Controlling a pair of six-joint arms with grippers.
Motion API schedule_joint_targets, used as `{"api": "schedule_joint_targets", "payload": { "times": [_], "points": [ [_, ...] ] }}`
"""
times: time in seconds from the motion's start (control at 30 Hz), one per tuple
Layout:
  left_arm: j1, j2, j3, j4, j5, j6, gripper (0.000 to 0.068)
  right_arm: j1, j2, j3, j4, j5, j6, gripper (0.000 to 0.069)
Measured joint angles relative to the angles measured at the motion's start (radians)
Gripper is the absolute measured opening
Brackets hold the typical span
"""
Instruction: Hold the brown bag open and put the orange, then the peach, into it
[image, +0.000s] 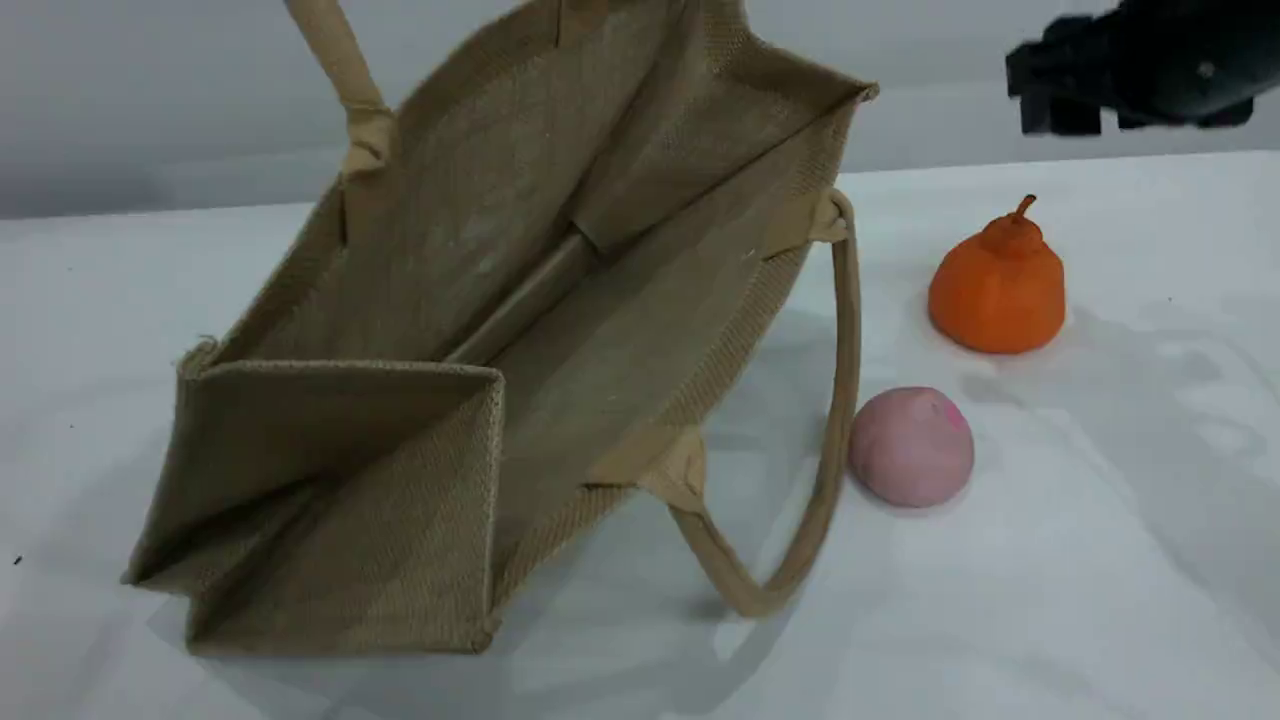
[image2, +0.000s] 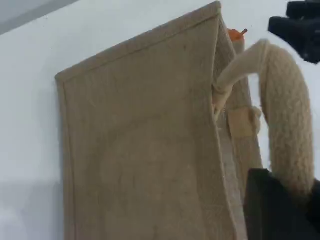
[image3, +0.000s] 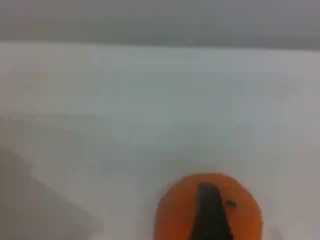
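Observation:
The brown bag (image: 640, 330) lies tipped on the white table with its mouth wide open toward the camera and nothing inside. Its upper beige handle (image: 340, 70) runs up out of the scene view. In the left wrist view that handle (image2: 287, 120) ends in my left gripper (image2: 280, 210), which is shut on it; the bag's outer wall (image2: 140, 150) hangs below. The orange (image: 998, 285) stands upright right of the bag, and the peach (image: 910, 445) lies in front of it. My right gripper (image: 1045, 92) hovers open above the orange (image3: 175, 215), holding nothing.
The bag's lower handle (image: 835, 400) droops onto the table just left of the peach. White table (image: 1100, 600) stretches to the right and front of the fruits. A grey wall stands behind the table.

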Motion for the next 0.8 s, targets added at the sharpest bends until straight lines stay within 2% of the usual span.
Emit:
{"api": "schedule_joint_targets", "payload": {
  "times": [0.43, 0.63, 0.8],
  "points": [
    [0.0, 0.001, 0.0, -0.001, -0.001, 0.0, 0.0083, 0.0, 0.116, -0.127, -0.027, 0.096, 0.0, 0.0375],
    [0.0, 0.001, 0.0, -0.001, -0.002, -0.006, 0.0083, 0.0, 0.185, -0.198, -0.027, 0.183, 0.0, 0.0372],
    [0.0, 0.001, 0.0, 0.0, -0.002, -0.009, 0.0083, 0.0, 0.239, -0.229, -0.027, 0.185, -0.002, 0.0372]
  ]
}}
